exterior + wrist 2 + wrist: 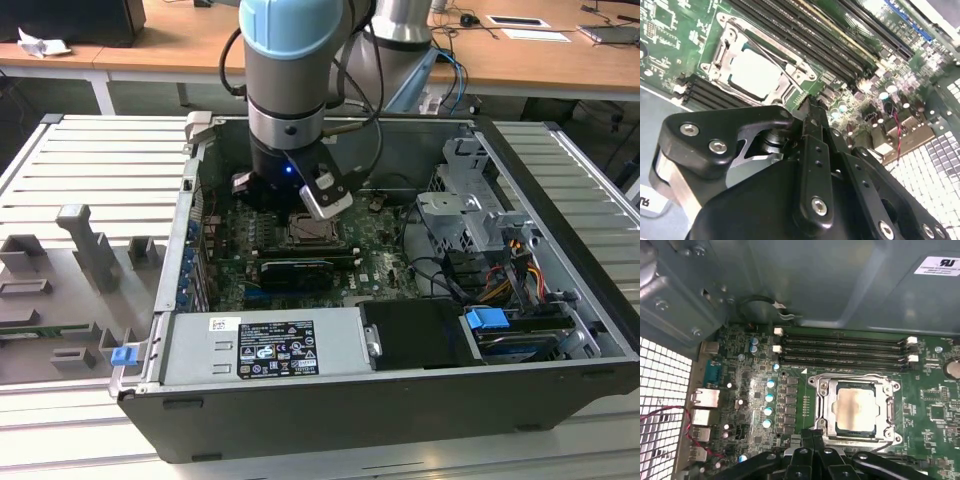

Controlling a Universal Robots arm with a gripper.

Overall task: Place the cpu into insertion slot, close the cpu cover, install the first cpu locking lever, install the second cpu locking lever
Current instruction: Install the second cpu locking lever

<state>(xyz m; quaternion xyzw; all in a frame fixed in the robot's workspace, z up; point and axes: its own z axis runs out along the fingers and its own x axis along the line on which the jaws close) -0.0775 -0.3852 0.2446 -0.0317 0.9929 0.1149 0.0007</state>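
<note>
The cpu [856,409] is sitting in the insertion slot [827,412], its pale face showing through the cpu cover [888,396], which we judge is lying flat over it. In the second wrist view thin wire levers [771,56] are crossing the frame — whether they are hooked down we cannot tell. Our gripper [813,436] is hovering just beside the socket's edge, fingertips [818,438] pressed together and carrying nothing. For the lever work we are wanting a steady push along the wire, keeping clear of the memory slots [845,350] and the small capacitors [770,397] near the socket — slipping sideways could scrape the green board [935,412].
</note>
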